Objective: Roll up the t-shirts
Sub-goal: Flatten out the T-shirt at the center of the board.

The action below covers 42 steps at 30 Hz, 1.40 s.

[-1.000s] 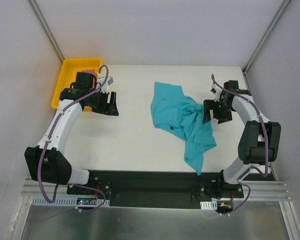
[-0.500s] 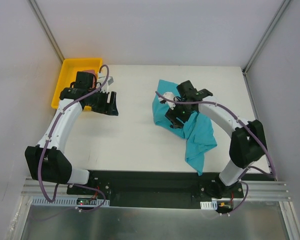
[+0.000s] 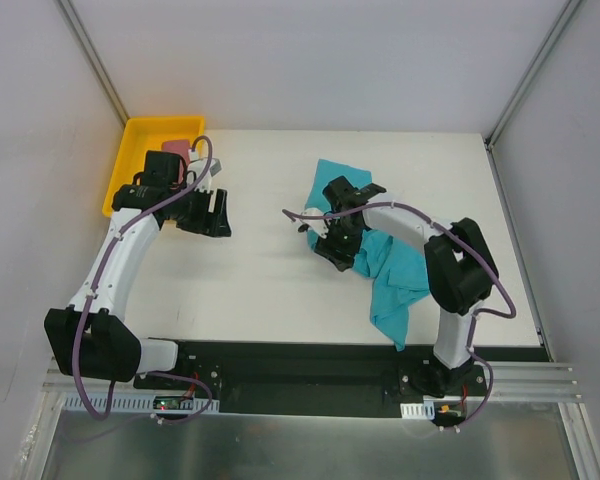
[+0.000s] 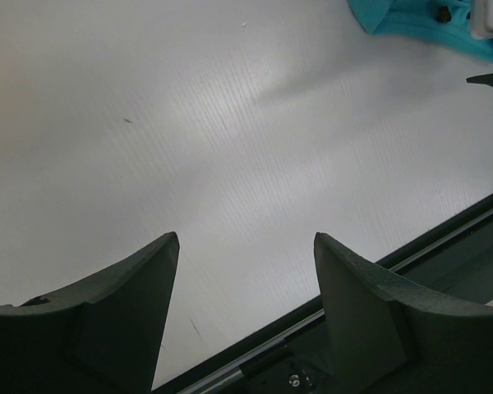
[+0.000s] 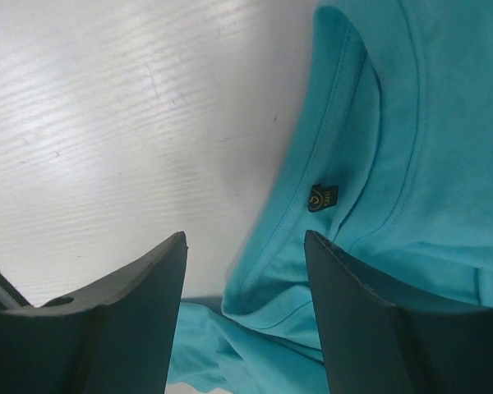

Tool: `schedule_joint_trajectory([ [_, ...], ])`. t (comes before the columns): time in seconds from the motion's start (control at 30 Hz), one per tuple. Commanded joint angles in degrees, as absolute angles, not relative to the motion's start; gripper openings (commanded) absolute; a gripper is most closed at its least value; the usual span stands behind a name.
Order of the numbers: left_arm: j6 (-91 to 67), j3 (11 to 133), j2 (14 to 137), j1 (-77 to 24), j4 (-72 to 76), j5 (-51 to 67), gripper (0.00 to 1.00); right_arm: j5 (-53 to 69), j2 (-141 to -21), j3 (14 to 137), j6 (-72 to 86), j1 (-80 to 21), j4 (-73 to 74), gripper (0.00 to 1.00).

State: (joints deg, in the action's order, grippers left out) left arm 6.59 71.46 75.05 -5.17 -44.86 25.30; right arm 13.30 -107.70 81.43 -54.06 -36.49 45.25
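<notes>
The teal-blue t-shirt (image 3: pixel 400 270) lies crumpled right of the table's middle, one end trailing toward the near edge. My right gripper (image 3: pixel 332 240) hovers over its left edge, open. In the right wrist view the collar with its dark label (image 5: pixel 321 197) runs between the spread fingers of that gripper (image 5: pixel 243 238), with cloth folds below them. The red-pink t-shirt (image 3: pixel 177 148) shows partly in the yellow tray, behind my left arm. My left gripper (image 3: pixel 212 213) is open over bare table, nothing between its fingers (image 4: pixel 246 238). A corner of the teal shirt (image 4: pixel 411 20) shows far off in the left wrist view.
The yellow tray (image 3: pixel 130 150) sits at the back left corner of the white table. A black rail (image 3: pixel 310 360) runs along the near edge, also seen as the rail (image 4: pixel 444 246) in the left wrist view. Grey walls enclose the table on three sides.
The right arm swung from the shirt's right side across it to its left edge, and its jaws narrowed somewhat. The left arm shifted only slightly.
</notes>
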Motion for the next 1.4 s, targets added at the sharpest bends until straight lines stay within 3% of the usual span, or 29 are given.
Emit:
schedule_joint_trajectory([
  [0.0, 6.51, 70.58, 72.86, -4.57, -44.91, 26.19, 0.67, 9.41, -109.77, 82.62, -53.53, -35.95, 47.38, 0.63],
  [0.37, 6.33, 70.4, 72.86, -4.13, -44.82, 26.63, 0.67, 4.48, -116.19, 84.2, -52.82, -35.86, 46.58, 0.61],
  [0.43, 6.24, 70.31, 72.86, -4.04, -44.82, 26.63, 0.67, 5.88, -118.03, 84.72, -53.0, -35.86, 47.63, 0.55],
  [0.47, 6.33, 70.31, 72.95, -4.04, -44.82, 26.63, 0.67, 6.5, -118.82, 85.25, -53.09, -35.86, 49.72, 0.5],
  [0.5, 6.24, 70.31, 72.86, -4.04, -44.91, 26.72, 0.67, 7.2, -120.31, 86.21, -53.17, -35.95, 50.53, 0.36],
  [0.6, 6.33, 70.23, 73.04, -3.96, -44.91, 26.89, 0.67, 10.1, -120.76, 87.36, -53.44, -36.38, 52.47, 0.14],
  [0.7, 6.33, 70.4, 73.56, -3.96, -44.74, 26.98, 0.67, 13.0, -120.24, 92.0, -50.65, -37.26, 55.45, 0.01],
  [0.9, 5.19, 72.42, 74.0, -3.96, -43.6, 20.41, 0.68, 29.67, -115.06, 116.25, -38.95, -36.48, 61.08, 0.01],
  [1.0, 6.15, 74.79, 74.79, -3.96, -43.07, 15.65, 0.68, 32.34, -112.07, 126.28, -29.12, -34.99, 59.25, 0.01],
  [1.2, 6.68, 78.66, 74.79, -3.96, -42.19, 14.5, 0.66, 32.78, -104.69, 121.93, -0.73, -23.93, 43.35, 0.01],
  [1.37, 8.08, 80.07, 75.76, -4.22, -42.19, 20.03, 0.66, 31.2, -103.45, 119.89, 1.75, -12.34, 42.19, 0.01],
])
